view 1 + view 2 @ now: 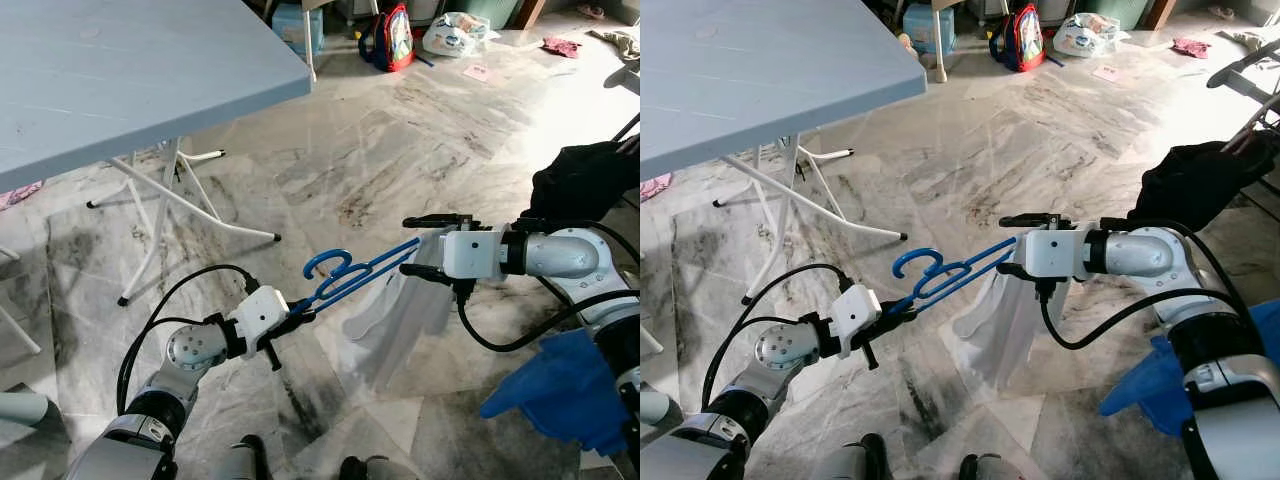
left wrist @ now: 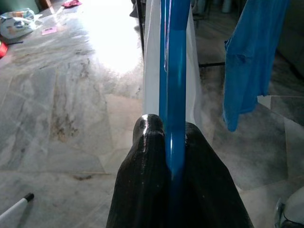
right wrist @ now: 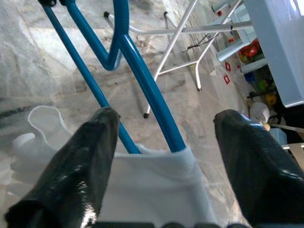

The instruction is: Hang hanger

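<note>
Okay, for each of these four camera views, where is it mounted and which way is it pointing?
Left eye view: head, looking down at marble floor; both silver arms show.
Right eye view: same scene, shifted.
Left wrist view: along the left end effector, shut on the blue metal hanger.
Right wrist view: along the open right end effector.
Shared: hanger, white cloth.

A lived-in home room, shown by its veined grey marble floor (image 1: pixel 400 150), a pale blue folding table on white metal legs (image 1: pixel 120 70), a colourful school backpack (image 1: pixel 393 37), stuffed plastic bags (image 1: pixel 455 32) and hanging blue laundry (image 1: pixel 560 390).
</note>
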Robot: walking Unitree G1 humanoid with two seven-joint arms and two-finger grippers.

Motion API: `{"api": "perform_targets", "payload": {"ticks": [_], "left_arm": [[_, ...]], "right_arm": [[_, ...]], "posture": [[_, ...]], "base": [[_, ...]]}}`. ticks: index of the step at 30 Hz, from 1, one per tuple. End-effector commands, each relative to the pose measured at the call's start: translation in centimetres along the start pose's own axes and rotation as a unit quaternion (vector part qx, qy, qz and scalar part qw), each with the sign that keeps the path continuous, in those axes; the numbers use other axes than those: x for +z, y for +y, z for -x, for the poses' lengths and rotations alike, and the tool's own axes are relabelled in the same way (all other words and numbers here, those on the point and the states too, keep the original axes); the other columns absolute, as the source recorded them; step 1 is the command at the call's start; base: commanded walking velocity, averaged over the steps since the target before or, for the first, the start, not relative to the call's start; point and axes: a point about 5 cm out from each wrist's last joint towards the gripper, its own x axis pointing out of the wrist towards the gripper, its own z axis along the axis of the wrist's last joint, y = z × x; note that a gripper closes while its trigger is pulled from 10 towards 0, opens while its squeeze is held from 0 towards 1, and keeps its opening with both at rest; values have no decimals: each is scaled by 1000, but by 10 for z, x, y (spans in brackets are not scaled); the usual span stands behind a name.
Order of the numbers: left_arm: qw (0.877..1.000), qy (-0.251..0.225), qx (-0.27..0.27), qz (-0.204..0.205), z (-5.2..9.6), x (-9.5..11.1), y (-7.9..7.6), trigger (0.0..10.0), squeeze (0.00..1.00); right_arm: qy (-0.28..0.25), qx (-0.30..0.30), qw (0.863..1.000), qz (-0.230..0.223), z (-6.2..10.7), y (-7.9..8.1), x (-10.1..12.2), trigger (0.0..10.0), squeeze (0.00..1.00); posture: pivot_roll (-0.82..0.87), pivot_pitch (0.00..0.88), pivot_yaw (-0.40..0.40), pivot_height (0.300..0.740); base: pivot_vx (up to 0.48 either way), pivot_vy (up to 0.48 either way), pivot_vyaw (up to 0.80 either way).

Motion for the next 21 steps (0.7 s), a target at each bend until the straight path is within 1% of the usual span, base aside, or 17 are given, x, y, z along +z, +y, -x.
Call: {"api": "perform_targets", "payload": {"ticks": [1, 3, 8, 13, 14, 15, 16, 18, 19, 21], "left_arm": [[999, -23, 28, 0, 1, 5, 4, 0, 0], [999, -27, 38, 6, 1, 5, 5, 0, 0], [999, -26, 48, 5, 1, 3, 3, 0, 0], [996, -28, 81, 18, 2, 3, 7, 0, 0], [995, -30, 89, 18, 2, 4, 9, 0, 0], [993, -36, 108, 21, 3, 6, 13, 0, 0], [993, -36, 108, 21, 3, 6, 13, 0, 0], [989, -43, 140, 29, 3, 9, 21, 0, 0], [988, -44, 144, 30, 3, 10, 21, 0, 0], [985, -54, 161, 37, 1, 14, 26, 0, 0]], "right_arm": [[-1, -20, 1000, 12, 2, -9, 2, 10000, 1000], [-3, -32, 999, 15, 2, -12, 2, 10000, 1000], [-6, -43, 999, 18, 2, -12, 2, 10000, 1000], [-2, -73, 997, 25, 3, -19, 2, 10000, 1000], [-2, -84, 996, 26, 3, -21, 2, 10000, 1000], [-1, -121, 992, 20, 4, -28, 2, 10000, 1000], [-1, -121, 992, 20, 4, -28, 2, 10000, 1000], [-8, -164, 986, -4, 6, -33, 3, 10000, 1000], [-9, -168, 986, -5, 6, -34, 3, 10000, 1000], [0, -205, 979, -15, 7, -36, 1, 10000, 1000]], "posture": [[0, 192, -43, 740], [0, 192, -43, 740], [0, 191, -41, 740], [2, 192, -39, 740], [2, 193, -37, 740], [3, 194, -35, 740], [3, 194, -35, 740], [7, 197, -30, 740], [7, 197, -30, 740], [4, 199, -21, 740]], "base": [[0, 0, 0], [0, 0, 0], [0, 0, 0], [0, 0, 0], [0, 0, 0], [0, 0, 0], [0, 0, 0], [0, 0, 0], [0, 0, 0], [0, 0, 0]]}}
